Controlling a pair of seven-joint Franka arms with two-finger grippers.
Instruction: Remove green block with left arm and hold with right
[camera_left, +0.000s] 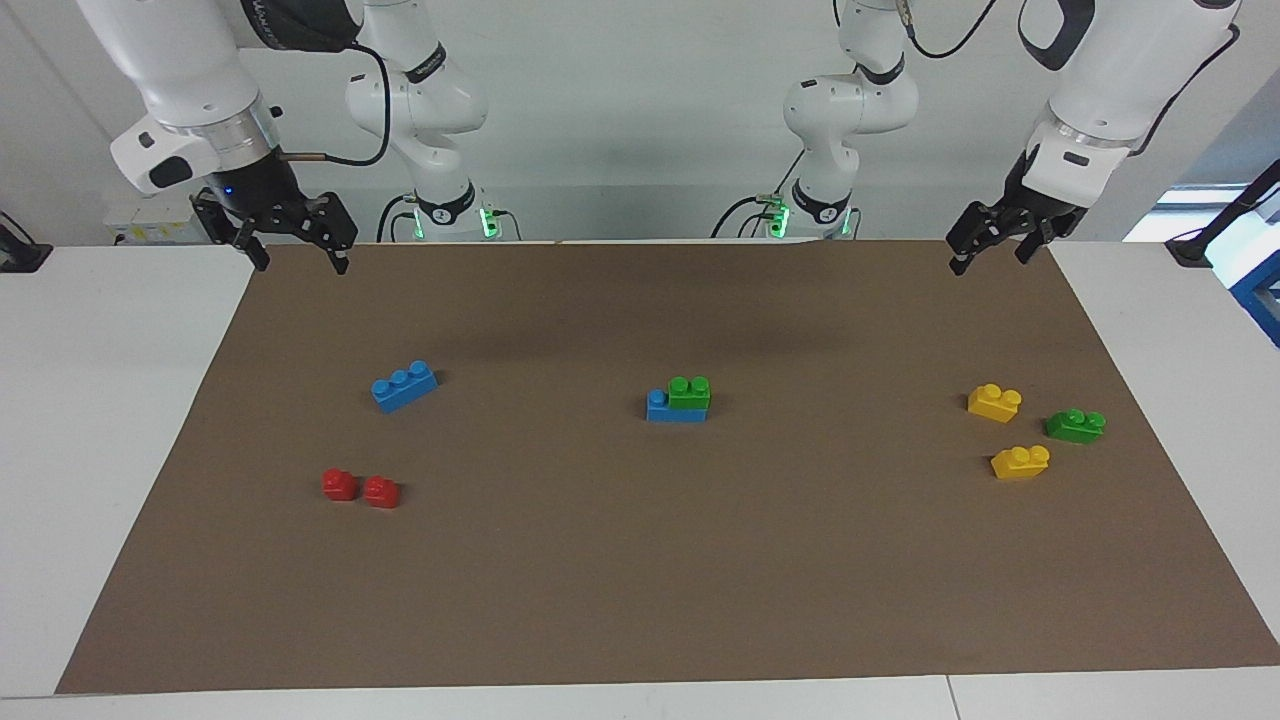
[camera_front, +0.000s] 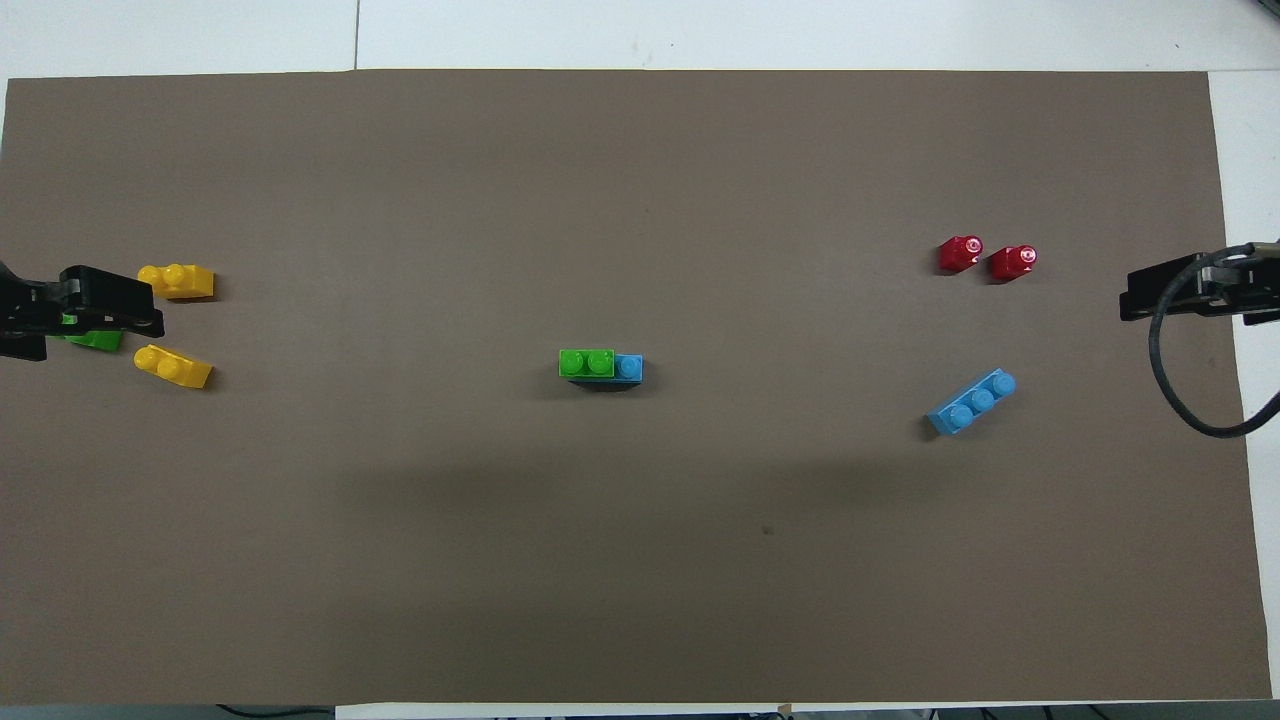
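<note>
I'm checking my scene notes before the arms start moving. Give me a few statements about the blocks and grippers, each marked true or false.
1. The green block sits on top of a blue block near the middle of the brown mat. True.
2. The left gripper is shut on the green block. False: it hangs open over the mat's edge by the robots, holding nothing.
3. Two red blocks lie side by side toward the right arm's end. True.
4. The right gripper rests on the three-stud blue block. False: it is up in the air, open, apart from that block.
5. A darker green block lies between two yellow blocks. True.
</note>
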